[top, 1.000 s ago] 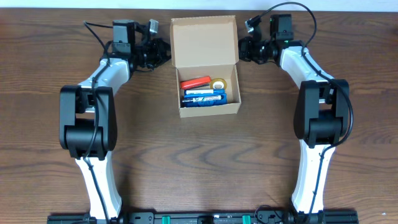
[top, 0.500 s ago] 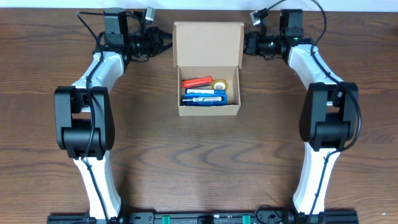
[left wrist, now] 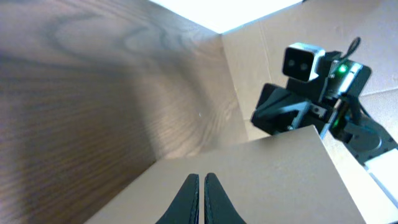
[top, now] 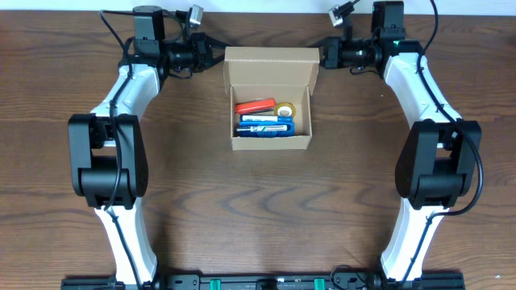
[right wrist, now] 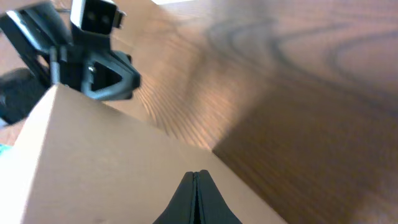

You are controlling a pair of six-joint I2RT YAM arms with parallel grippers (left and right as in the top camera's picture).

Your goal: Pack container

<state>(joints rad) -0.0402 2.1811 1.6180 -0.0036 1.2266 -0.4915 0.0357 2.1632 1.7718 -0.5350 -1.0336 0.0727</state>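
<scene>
**A:** Where was the left gripper (top: pixel 214 58)?

**B:** Just beside the left edge of the container's flap lid (top: pixel 270 66), at the far side of the wooden table (top: pixel 242 201). Its fingers (left wrist: pixel 186 199) were pressed together with only a sliver between them, and nothing showed pinched. In the left wrist view they lay right over the tan card. I could not tell whether they touched it.

**A:** And the container (top: pixel 272 143) itself?

**B:** It sat between the two grippers, its body a little nearer than their tips, and it was open. The lid rose from its far wall. Inside lay a red item (top: pixel 254 106), a tape roll (top: pixel 284 109) to its right, and blue pens (top: pixel 264 125) along the near side.

**A:** The right gripper (top: pixel 322 55)?

**B:** It mirrored the left, just beside the lid's right edge. Its fingers (right wrist: pixel 186 199) were closed flat against each other, holding nothing I could see. In the right wrist view the card filled the space beneath them. Past the lid, the left arm's camera (right wrist: pixel 93 18) faced back.
</scene>
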